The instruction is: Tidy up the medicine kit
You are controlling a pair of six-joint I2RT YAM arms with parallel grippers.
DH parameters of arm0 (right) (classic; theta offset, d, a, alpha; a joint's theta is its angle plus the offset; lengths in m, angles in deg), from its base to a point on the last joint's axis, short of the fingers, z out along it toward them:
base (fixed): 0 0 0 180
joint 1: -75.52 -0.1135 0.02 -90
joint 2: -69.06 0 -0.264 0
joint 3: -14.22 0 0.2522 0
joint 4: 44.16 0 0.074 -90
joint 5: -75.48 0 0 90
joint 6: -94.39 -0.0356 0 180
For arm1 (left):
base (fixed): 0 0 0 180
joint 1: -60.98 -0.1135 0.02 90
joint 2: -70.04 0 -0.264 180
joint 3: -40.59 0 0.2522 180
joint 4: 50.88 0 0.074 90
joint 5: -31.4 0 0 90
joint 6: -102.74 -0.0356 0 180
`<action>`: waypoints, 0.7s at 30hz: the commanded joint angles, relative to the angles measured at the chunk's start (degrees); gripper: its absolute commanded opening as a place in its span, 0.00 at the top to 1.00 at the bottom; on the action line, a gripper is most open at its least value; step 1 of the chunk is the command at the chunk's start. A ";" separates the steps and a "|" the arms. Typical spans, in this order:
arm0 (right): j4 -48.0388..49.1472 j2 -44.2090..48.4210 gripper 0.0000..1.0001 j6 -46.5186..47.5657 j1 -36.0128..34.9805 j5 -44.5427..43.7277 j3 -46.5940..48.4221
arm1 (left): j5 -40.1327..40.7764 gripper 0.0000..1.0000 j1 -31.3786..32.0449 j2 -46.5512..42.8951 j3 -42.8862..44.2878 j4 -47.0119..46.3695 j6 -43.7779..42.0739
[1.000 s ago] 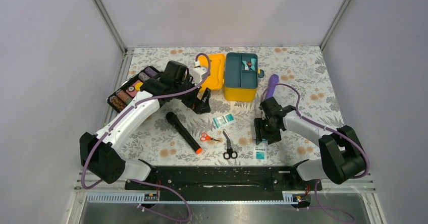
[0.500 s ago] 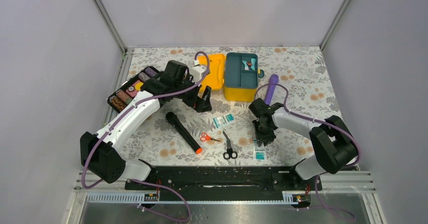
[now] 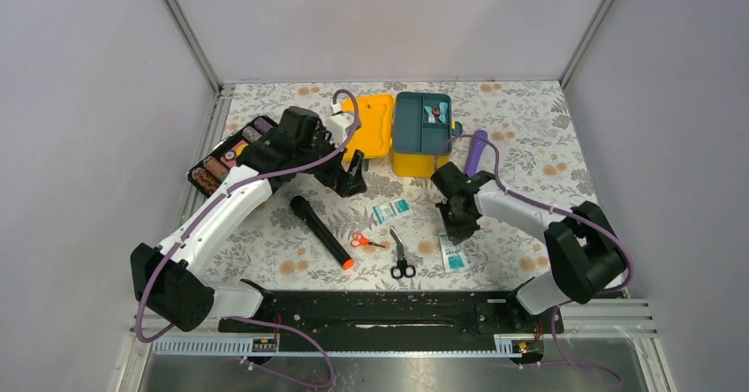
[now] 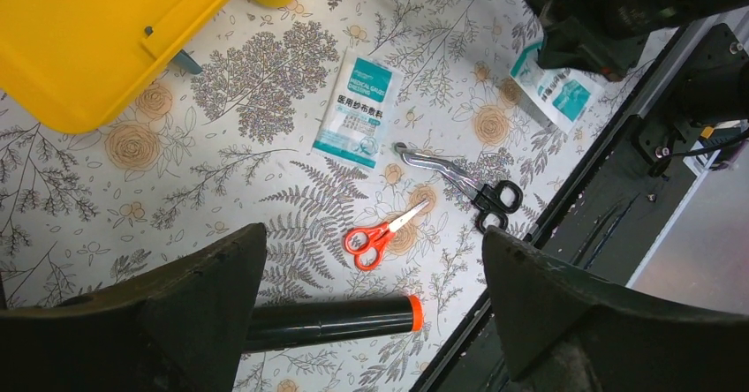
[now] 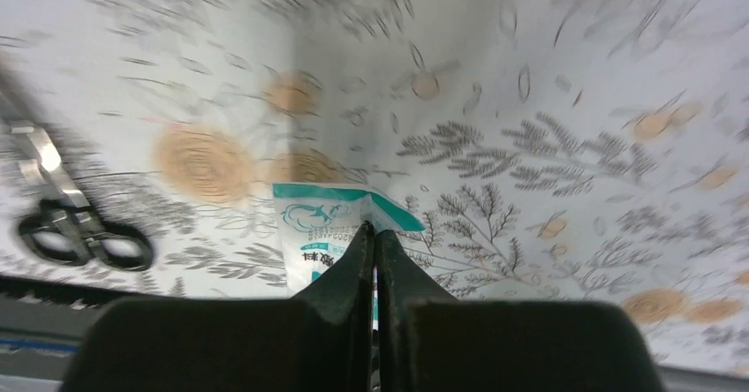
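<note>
Medicine kit (image 3: 420,164) beyond right pincer (image 5: 373,233) clamped on packet (image 5: 311,218), arm (image 3: 517,208) bent low; left pincer (image 3: 355,180) apart.

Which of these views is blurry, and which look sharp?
Right wrist: tablecloth and scissors smeared, only the fingers and pinched packet crisp. Left wrist: tablecloth sharp, its own fingers dark and soft. Top external: sharp, evenly lit.
</note>
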 commanded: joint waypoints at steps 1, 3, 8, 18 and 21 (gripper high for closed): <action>0.14 7.58 1.00 10.84 0.35 2.11 8.01 | 0.64 0.10 -0.24 -0.90 3.40 -1.35 -2.82; 0.18 11.61 1.00 13.81 0.29 5.60 9.82 | 0.58 0.09 -0.24 -1.39 4.16 -2.05 -4.49; 5.33 17.90 1.00 17.87 0.38 9.35 14.74 | -0.58 0.08 -0.24 -2.50 4.99 -4.70 -7.35; 15.31 0.59 1.00 14.15 8.83 2.80 35.69 | -0.14 0.06 -0.31 0.07 9.52 -5.65 -6.22; 16.20 -5.92 1.00 15.03 11.23 0.59 40.00 | -0.05 0.06 -0.45 -0.56 8.95 -5.62 -6.35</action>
